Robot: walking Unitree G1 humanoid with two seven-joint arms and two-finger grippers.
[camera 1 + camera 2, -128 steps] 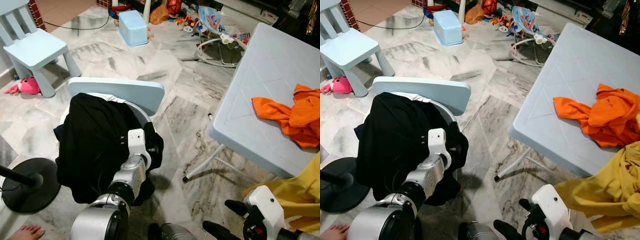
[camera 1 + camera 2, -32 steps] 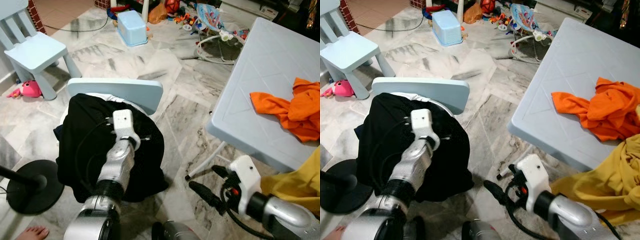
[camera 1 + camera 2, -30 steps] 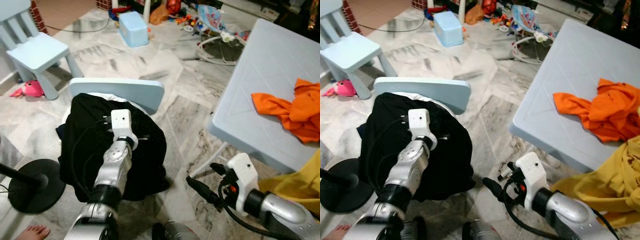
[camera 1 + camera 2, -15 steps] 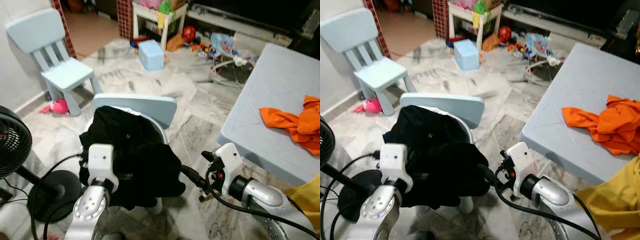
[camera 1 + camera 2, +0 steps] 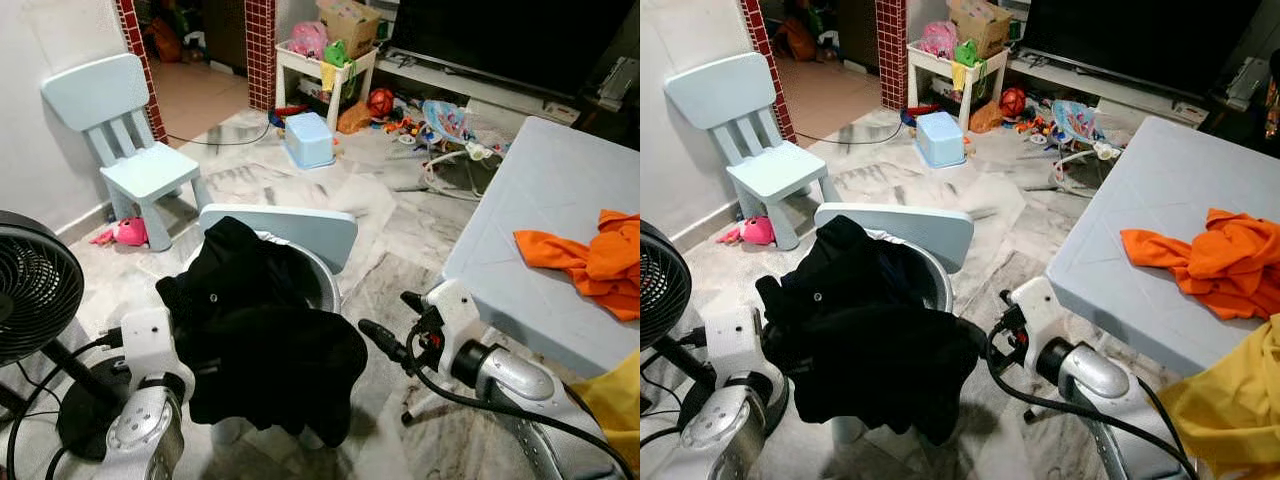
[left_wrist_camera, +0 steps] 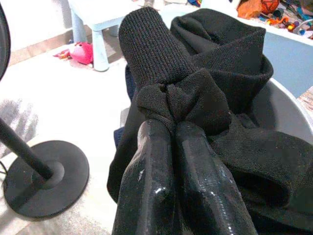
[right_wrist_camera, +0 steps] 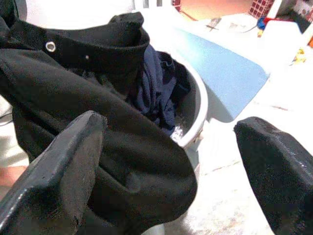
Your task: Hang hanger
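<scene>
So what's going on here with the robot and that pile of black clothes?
The robot's left tool is shut on a fold of the black garment, which hangs out of a white laundry basket. The right tool is open beside the garment, not yet gripping it. Orange cloth lies on the pale table.

Orange cloth on table
</scene>
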